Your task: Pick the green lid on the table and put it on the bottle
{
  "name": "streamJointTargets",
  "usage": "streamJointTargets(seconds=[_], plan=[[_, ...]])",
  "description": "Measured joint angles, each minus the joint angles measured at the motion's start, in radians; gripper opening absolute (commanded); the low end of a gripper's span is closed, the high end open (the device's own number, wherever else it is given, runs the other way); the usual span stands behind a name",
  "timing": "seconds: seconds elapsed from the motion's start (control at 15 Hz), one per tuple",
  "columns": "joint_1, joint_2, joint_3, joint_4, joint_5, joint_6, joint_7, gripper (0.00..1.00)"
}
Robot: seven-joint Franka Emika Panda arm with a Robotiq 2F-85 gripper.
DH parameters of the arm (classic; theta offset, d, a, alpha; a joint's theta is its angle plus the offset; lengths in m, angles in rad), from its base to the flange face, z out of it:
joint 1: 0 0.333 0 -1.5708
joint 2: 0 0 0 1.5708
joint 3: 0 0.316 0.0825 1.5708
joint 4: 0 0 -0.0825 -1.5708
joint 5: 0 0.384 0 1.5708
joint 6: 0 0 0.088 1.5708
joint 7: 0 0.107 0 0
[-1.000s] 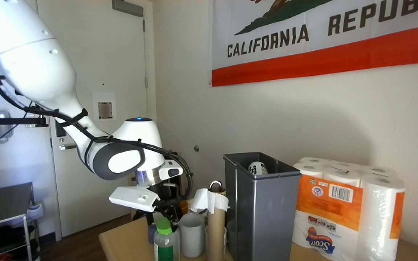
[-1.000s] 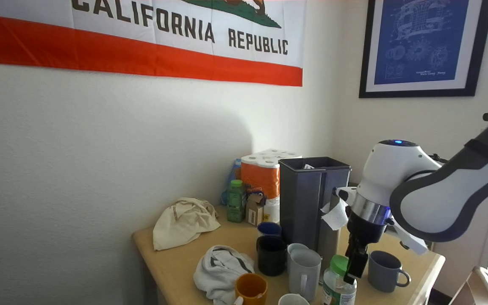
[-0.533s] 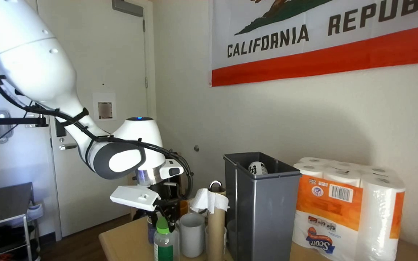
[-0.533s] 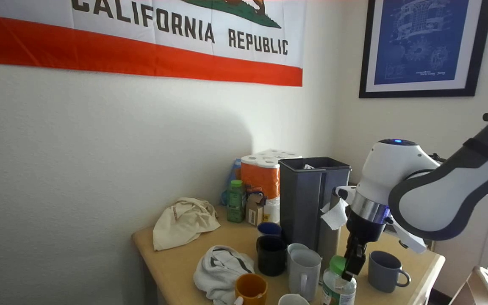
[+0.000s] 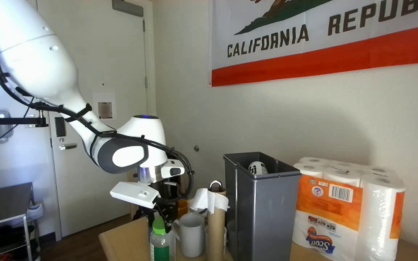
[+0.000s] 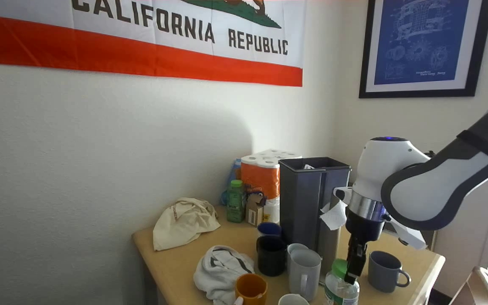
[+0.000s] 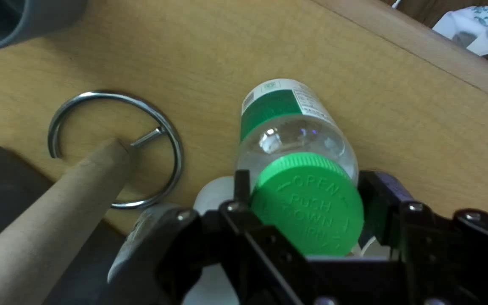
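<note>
- Tool (image 7: 305, 184): part-closed, drawn in to the lid's width. Fingers (image 7: 242, 186) stand at 9 and 3 o'clock of the green lid (image 7: 307, 207), against its sides; reads as holding it. Pressure cannot be told.
- Lid sits on top of the bottle (image 7: 292, 127), whose body runs toward 12 o'clock in the wrist view. Whether it is screwed tight: cannot tell.
- Lid: bright plastic disc, ribbed rim, raised letters. "OPEN" and "PUSH" legible, lowest line blurred.
- Bottle: clear, rounded shoulder with glints; green-and-white label farther down.
- Table (image 7: 201, 46): tan, faint wood grain, paler edging at 1 to 2 o'clock.
- Between 9 and 10 o'clock of the lid, a shiny steel ring (image 7: 112, 95), part of it lost behind a smooth brown cardboard tube (image 7: 57, 220).
- Grey mug (image 7: 57, 17) at 10 o'clock, cut off by the frame.
- In an exterior view, torn white paper (image 5: 209, 199) hangs over the tube's top, at 9 o'clock of a tall, boxy grey bin (image 5: 263, 217).
- Bottle's base cut off in both exterior views; the second finger is hard to make out there, dark on dark.
</note>
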State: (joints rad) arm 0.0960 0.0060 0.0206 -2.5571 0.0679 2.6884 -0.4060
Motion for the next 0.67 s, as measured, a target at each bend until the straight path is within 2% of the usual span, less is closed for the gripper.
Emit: streamJointTargets(seconds=[0.27, 0.67], plan=[[-0.003, 0.0, 0.0, 0.031, -0.009, -0.102, 0.003, 0.39], [-0.004, 0.0, 0.001, 0.037, -0.091, -0.124, 0.062, 0.39]])
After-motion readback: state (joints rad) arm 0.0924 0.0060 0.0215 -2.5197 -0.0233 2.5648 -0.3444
